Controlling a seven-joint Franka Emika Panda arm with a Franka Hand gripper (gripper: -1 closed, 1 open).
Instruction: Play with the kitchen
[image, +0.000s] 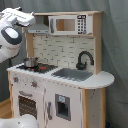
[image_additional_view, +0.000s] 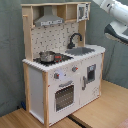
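The white robot arm (image: 12, 30) is up by the tall white-and-wood toy kitchen (image: 55, 85), touching nothing. I cannot tell its hand. Next, reach down to the small silver pot (image: 30, 62).

Both exterior views are evenly and softly lit, with no hard shadows and a dull grey backdrop. In the first exterior view the kitchen (image: 60, 70) looks soft and slightly smeared; the white arm (image: 12, 30) at the first exterior view's left is bright and nearly washed out. In the second exterior view the hood (image_additional_view: 49, 21) casts a faint shade on the tiled back wall, the pot (image_additional_view: 46, 56) shows small glints, and the wooden floor (image_additional_view: 100, 112) looks warm
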